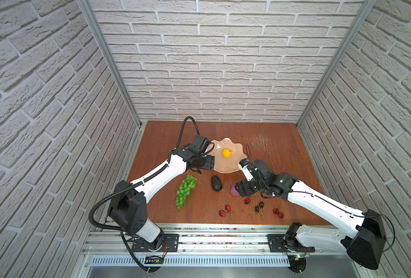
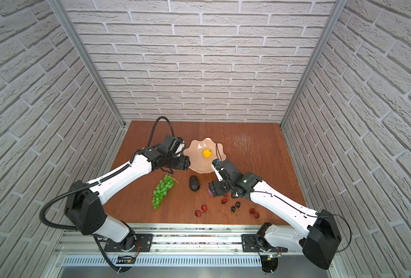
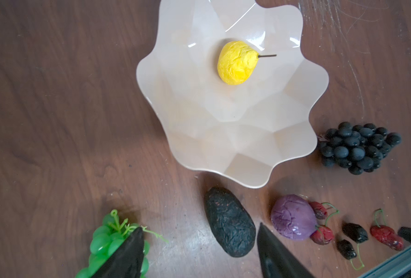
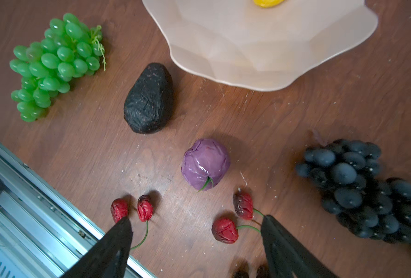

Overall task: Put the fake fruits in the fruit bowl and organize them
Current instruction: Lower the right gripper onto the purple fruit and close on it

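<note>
Farthest in front of the bowl (image 1: 223, 168), the cherries (image 1: 228, 207) lie scattered along the near edge of the table (image 1: 279, 134). Closer to the bowl sit the purple fruit (image 4: 205, 163), the avocado (image 1: 216, 183) near its front rim, and the green grapes (image 1: 185, 192) to its front left. The dark grapes (image 3: 358, 149) lie just beside its front-right rim. The right gripper (image 4: 195, 217) hangs front-right of the bowl, over the purple fruit, fingers spread, empty. The left gripper (image 3: 199, 229) hangs at the bowl's left rim, fingers spread, empty. The yellow pear lies in the bowl's middle.
</note>
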Available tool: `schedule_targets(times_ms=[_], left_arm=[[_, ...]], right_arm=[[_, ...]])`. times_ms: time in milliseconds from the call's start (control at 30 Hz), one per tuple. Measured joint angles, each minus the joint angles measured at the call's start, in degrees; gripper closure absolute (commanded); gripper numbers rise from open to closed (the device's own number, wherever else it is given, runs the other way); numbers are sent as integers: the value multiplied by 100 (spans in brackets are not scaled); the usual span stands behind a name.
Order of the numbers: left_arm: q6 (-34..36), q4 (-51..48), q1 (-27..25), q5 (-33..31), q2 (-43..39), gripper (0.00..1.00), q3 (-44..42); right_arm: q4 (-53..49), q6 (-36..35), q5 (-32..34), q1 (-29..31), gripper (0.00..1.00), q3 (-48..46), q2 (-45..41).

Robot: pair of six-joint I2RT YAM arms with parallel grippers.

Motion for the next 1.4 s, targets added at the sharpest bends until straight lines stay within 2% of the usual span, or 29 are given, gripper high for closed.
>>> schedule_targets(times_ms=[200, 567, 833, 1400], left_arm=[[-225, 63, 0, -275, -487, 26, -525], [-238, 160, 0, -496, -507, 25, -592], [-238, 177, 2, -588, -553, 25, -649], [-243, 138, 2, -654, -566, 26, -649]], right_arm=[[101, 87, -22, 181, 15, -66, 636], [247, 46, 105, 262, 18, 339, 1663], [426, -138, 90, 105, 24, 367, 2107], [839, -389, -57, -131, 40, 365, 2474]])
